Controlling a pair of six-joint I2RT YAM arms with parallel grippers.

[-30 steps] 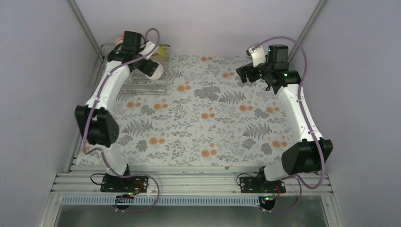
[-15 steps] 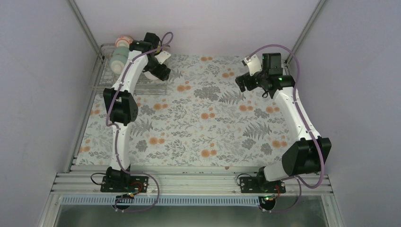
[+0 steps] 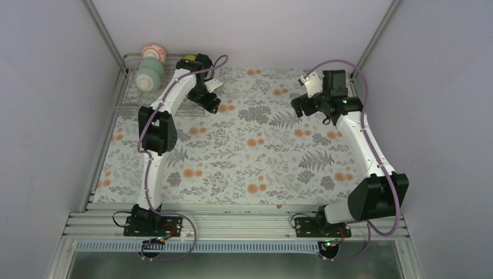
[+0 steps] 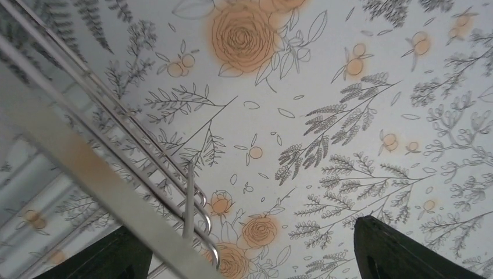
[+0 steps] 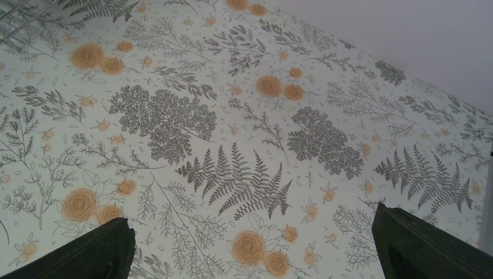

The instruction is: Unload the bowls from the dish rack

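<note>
My left gripper (image 3: 211,103) is spread wide and empty, astride the rim of the rack (image 3: 125,96) at far left. The mint bowls (image 3: 149,76) and patterned bowl (image 3: 154,52) sit in the rack. My right gripper (image 3: 299,106) hangs wide apart and empty at far right.

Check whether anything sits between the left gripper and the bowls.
Only the rack's raised rim: the left gripper hangs open astride it, over the cloth. The bowls sit along the rack's far side; nothing else visible between.

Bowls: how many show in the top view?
4, all in the dish rack: patterned bowl far-left corner, two mint bowls just nearer, yellow-green bowl partly hidden behind the left arm.
</note>
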